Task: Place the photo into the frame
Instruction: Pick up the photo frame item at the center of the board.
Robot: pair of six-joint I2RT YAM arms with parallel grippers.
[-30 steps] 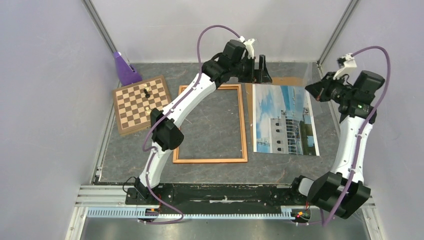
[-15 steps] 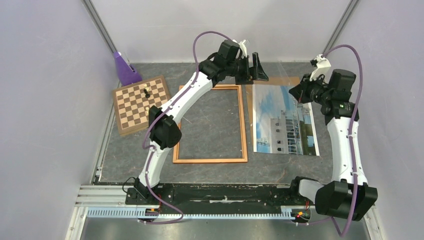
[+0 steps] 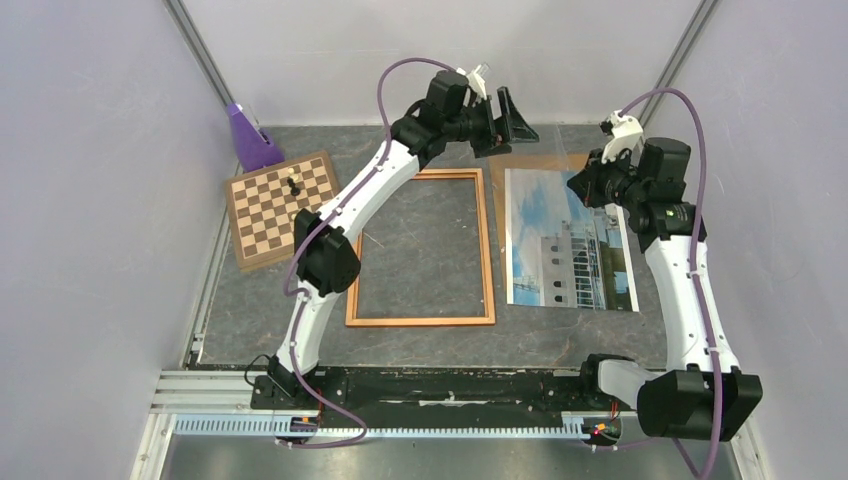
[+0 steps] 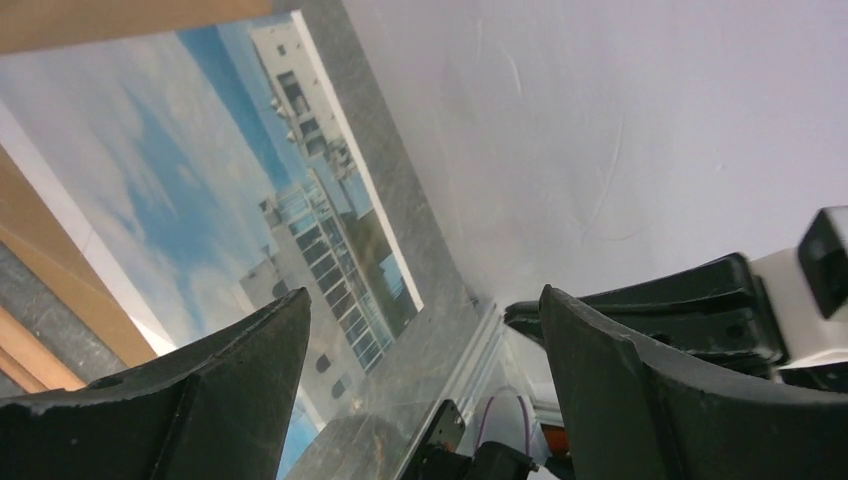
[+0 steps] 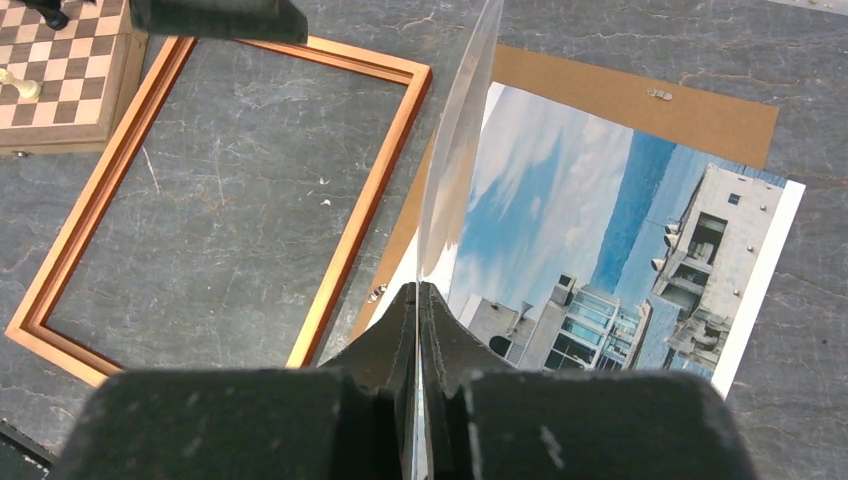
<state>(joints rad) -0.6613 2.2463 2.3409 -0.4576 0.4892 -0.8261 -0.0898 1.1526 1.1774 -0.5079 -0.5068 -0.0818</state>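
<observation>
At the upper left of the overhead view, a purple object [image 3: 250, 140] stands by a chessboard [image 3: 282, 208] on the grey desk [image 3: 400, 340]. Right of it, in the middle, the wooden frame [image 3: 489, 250] lies flat. Above its upper right corner, the left arm's fingers [image 4: 640, 400] hang spread wide. Further right, the photo [image 3: 565, 240] lies face up on a brown board [image 5: 640, 100], just beside the frame's right rail and outside it. At the right, the right arm's fingers [image 5: 465, 350] pinch the edge of a clear sheet [image 5: 460, 160], which stands on edge above the photo.
</observation>
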